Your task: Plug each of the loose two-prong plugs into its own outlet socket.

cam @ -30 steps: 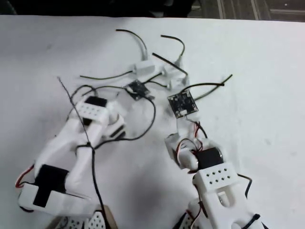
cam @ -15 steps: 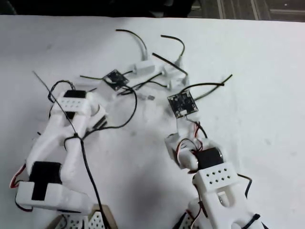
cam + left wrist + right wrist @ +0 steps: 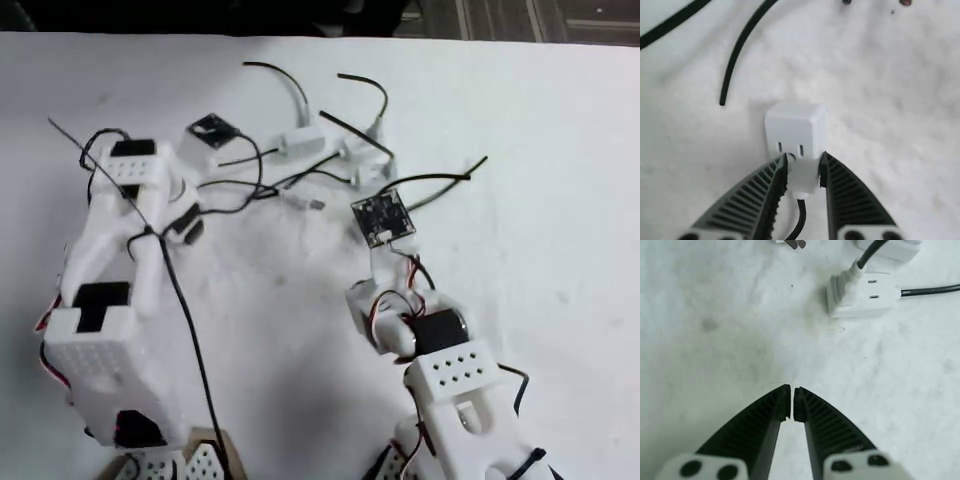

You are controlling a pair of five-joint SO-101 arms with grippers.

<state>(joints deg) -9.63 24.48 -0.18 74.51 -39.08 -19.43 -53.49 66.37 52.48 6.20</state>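
Note:
In the left wrist view my left gripper (image 3: 802, 169) is shut on a small white two-prong plug (image 3: 803, 179) whose black cord trails back between the fingers. The plug's front end touches a white outlet block (image 3: 796, 125) just below two slots; its prongs are hidden. In the high view the left arm (image 3: 125, 190) is at the table's far left. My right gripper (image 3: 792, 405) is shut on nothing, hovering over bare table. Beyond it lies an outlet block with a plug seated in it (image 3: 865, 294). A loose plug (image 3: 308, 202) with bare prongs lies mid-table.
More white outlet blocks with short black cords (image 3: 302, 140) (image 3: 365, 150) cluster at the back centre of the white table (image 3: 540, 150). A thick black cord end (image 3: 735, 60) lies near the left gripper. The right arm (image 3: 450, 370) stands at the front right.
The left arm has swung from left of the table's centre to the far left and towards the rear, taking the plug and its cord along. The right arm has stayed still.

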